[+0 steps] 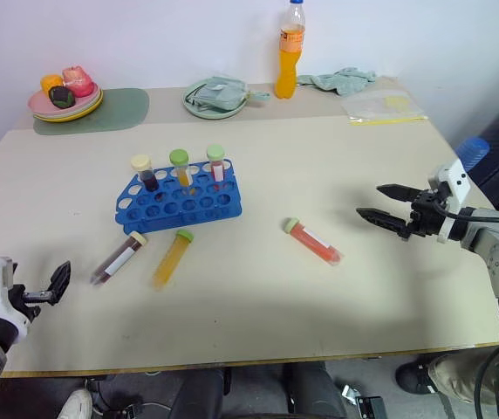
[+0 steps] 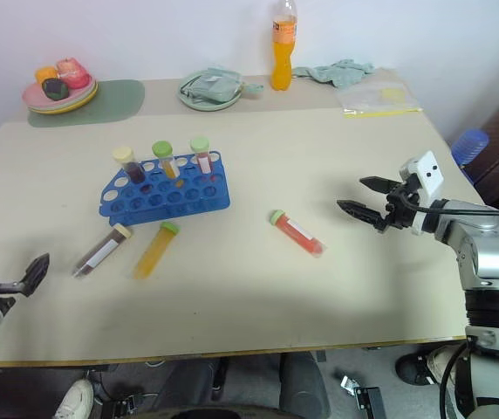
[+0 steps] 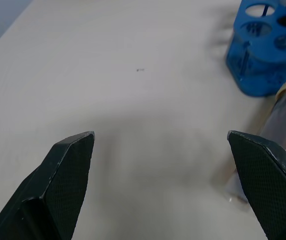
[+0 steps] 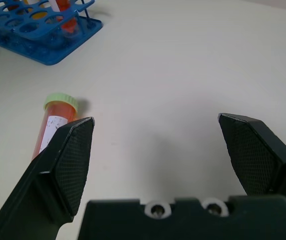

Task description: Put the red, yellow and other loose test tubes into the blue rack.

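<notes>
The rack (image 1: 180, 199) is standing near the middle of the table (image 1: 258, 297), with three capped tubes (image 1: 180, 168) already upright in its back row. Three loose tubes are lying flat on the table: the dark tube (image 1: 119, 257) and the yellow tube (image 1: 172, 257) side by side just in front of the rack, and the red tube (image 1: 313, 240) alone, well to the right of it.

The right gripper (image 1: 380, 202) is hovering near the red tube with its fingers spread wide and holding nothing — so the step in hand is, I think, the reach for this tube. The left gripper (image 1: 56, 285) is waiting near the front left edge, also wide open and empty.

The next move is asking the right gripper to come down over the red tube, close across its body, then turn it upright over a free hole.
</notes>
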Available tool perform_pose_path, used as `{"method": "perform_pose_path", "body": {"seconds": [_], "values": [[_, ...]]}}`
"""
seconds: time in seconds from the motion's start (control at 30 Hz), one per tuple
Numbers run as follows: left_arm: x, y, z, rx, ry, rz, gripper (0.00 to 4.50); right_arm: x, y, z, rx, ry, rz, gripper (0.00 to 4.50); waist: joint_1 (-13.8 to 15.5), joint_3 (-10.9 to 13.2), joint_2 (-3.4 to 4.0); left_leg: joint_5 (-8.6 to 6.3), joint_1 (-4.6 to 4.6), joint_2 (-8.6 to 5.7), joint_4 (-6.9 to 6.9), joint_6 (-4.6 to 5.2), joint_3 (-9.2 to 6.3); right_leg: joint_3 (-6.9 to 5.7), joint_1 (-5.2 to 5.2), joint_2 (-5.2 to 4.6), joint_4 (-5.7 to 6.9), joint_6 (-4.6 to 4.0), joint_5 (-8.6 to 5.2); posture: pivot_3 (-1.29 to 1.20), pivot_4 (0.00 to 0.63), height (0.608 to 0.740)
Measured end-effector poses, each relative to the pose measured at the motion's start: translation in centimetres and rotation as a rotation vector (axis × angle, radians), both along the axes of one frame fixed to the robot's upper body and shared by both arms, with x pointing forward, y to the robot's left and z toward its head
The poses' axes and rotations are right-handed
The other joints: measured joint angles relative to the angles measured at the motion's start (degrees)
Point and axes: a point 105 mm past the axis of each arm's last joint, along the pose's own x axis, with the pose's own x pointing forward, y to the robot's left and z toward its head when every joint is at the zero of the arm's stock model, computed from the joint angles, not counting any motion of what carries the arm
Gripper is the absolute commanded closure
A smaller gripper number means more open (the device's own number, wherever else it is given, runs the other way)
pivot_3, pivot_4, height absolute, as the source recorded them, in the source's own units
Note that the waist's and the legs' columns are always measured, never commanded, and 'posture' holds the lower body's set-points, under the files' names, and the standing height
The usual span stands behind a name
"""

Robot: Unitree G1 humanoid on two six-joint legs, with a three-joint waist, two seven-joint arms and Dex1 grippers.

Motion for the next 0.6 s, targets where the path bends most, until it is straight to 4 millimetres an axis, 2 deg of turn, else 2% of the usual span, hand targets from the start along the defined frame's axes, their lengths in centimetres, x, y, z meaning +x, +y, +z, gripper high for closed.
{"method": "perform_pose_path", "body": {"seconds": [0.6], "values": [[0.77,0.73,0.03,-0.016,-0.024,0.028,0.12,-0.02,0.82,0.76,-0.011,-0.020,0.000,0.13,0.01,0.00,0.00,0.00,0.00,-0.01,0.00,0.00,-0.01,0.00,0.00,0.00,0.00,0.12,0.06,0.00,0.150,0.740]]}}
